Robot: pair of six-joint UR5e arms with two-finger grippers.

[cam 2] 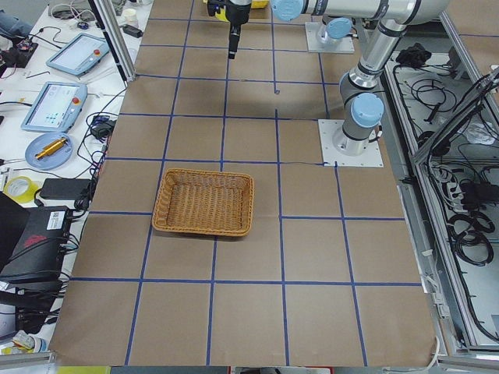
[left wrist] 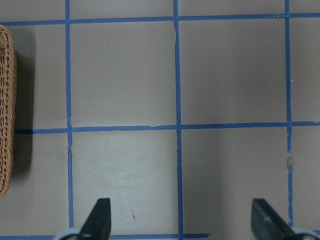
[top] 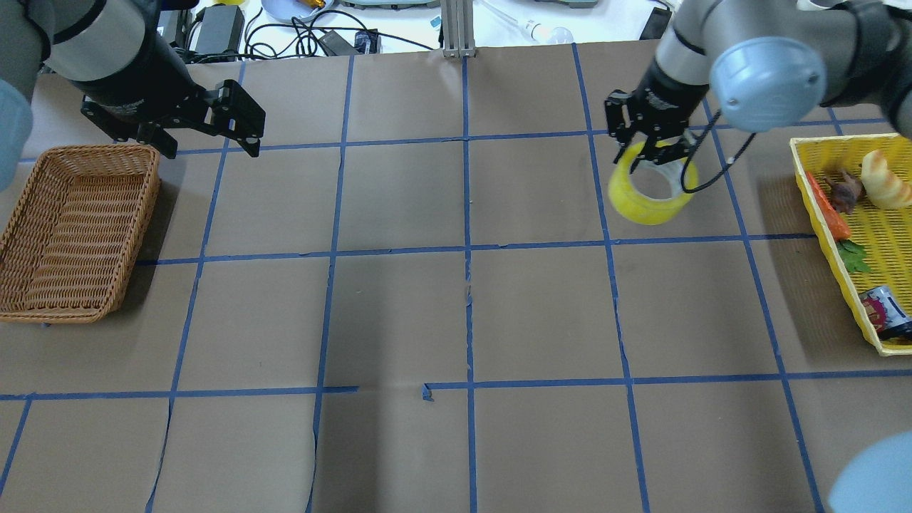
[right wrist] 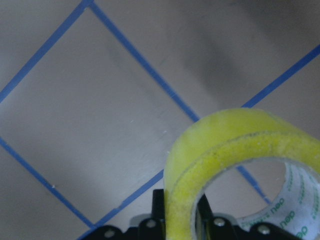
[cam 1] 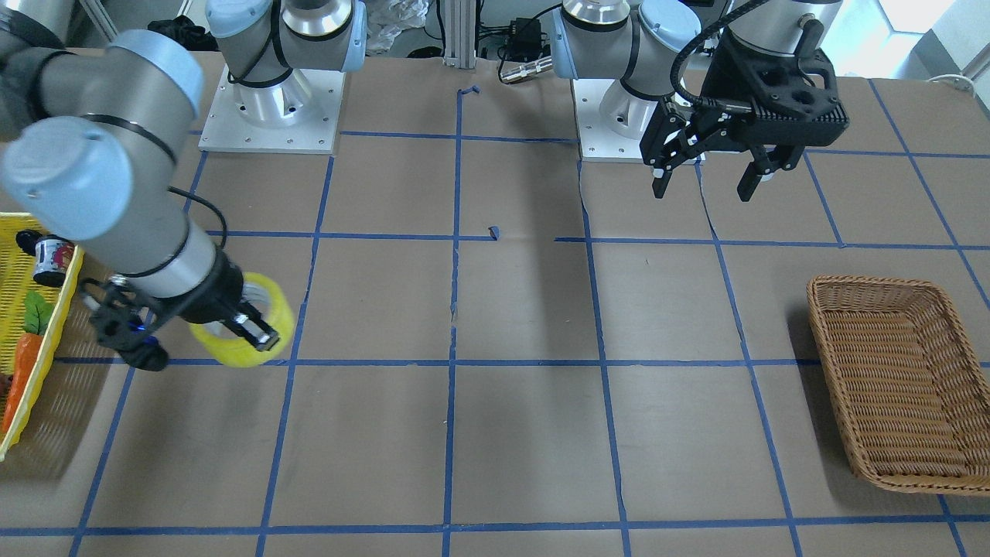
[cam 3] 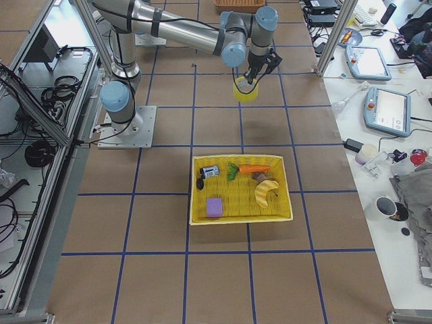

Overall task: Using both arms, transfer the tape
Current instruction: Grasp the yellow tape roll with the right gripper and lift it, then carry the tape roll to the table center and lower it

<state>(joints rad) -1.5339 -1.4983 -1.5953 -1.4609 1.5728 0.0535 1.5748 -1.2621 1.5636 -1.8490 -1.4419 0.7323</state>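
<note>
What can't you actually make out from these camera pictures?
Print inside the tape: right wrist view, cut off by the frame's bottom and right edges.
Label on the small can: front-facing view, too small and blurred to read.
Outer half of the yellow basket: overhead view, cut off by the right edge.

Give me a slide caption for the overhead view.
Right gripper, jaws shut on the tape; left gripper, jaws open, near the wicker basket.

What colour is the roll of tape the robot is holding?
The tape is bright yellow with a pale, green-lettered core, clearest in the right wrist-mounted view.
</note>
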